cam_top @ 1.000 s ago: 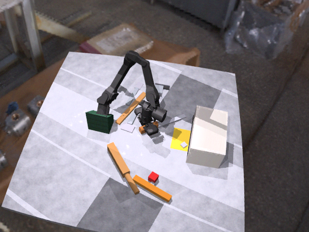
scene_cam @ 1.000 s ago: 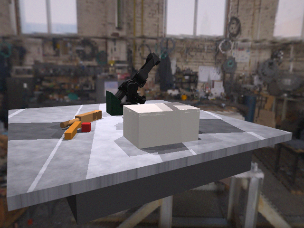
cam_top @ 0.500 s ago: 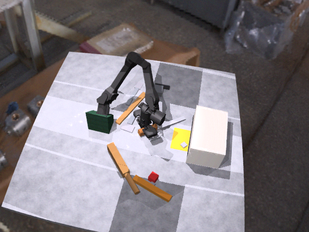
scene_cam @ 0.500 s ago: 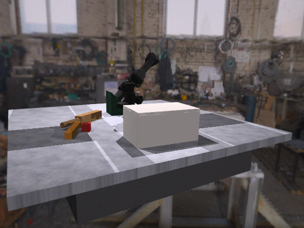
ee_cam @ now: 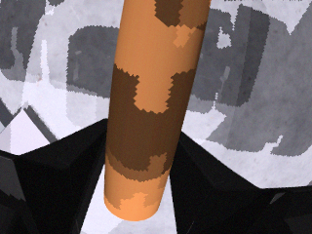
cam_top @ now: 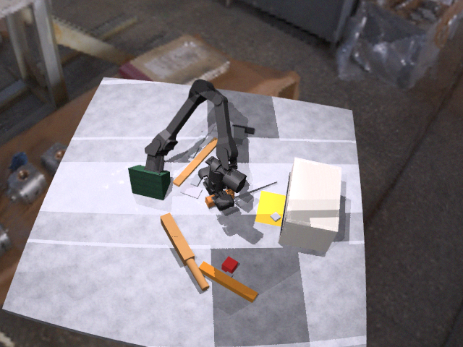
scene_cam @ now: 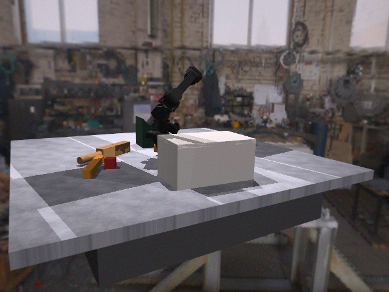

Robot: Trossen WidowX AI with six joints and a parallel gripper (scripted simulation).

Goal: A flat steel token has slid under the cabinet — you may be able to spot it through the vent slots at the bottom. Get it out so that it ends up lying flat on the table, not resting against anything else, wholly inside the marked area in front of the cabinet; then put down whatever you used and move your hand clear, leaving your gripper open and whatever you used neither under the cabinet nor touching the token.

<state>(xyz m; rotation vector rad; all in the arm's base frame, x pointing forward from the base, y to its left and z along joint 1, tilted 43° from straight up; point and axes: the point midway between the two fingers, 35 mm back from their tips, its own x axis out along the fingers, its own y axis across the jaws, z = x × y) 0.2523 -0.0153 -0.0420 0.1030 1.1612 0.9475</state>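
Observation:
The token (cam_top: 275,216), a small pale grey square, lies flat on the yellow marked area (cam_top: 264,204) in front of the cabinet (cam_top: 315,194) (scene_cam: 216,163). It appears inside the yellow, near the cabinet side, with nothing seen touching it. My gripper (cam_top: 223,198) (ee_cam: 140,132) is shut on the round orange handle (ee_cam: 153,93) (cam_top: 209,202) of a tool. A thin grey rod (cam_top: 261,187) extends from the tool toward the cabinet; its tip stands short of the cabinet, just outside the yellow. The cabinet hides the token and part of the gripper in the exterior view.
A pale flat square (cam_top: 192,192) and an orange bar (cam_top: 194,162) lie near the green block (cam_top: 149,183) (scene_cam: 143,135). A wooden paddle (cam_top: 177,237) (scene_cam: 109,149), another orange bar (cam_top: 228,282) (scene_cam: 90,168) and a red cube (cam_top: 229,264) (scene_cam: 110,162) lie nearer the top camera.

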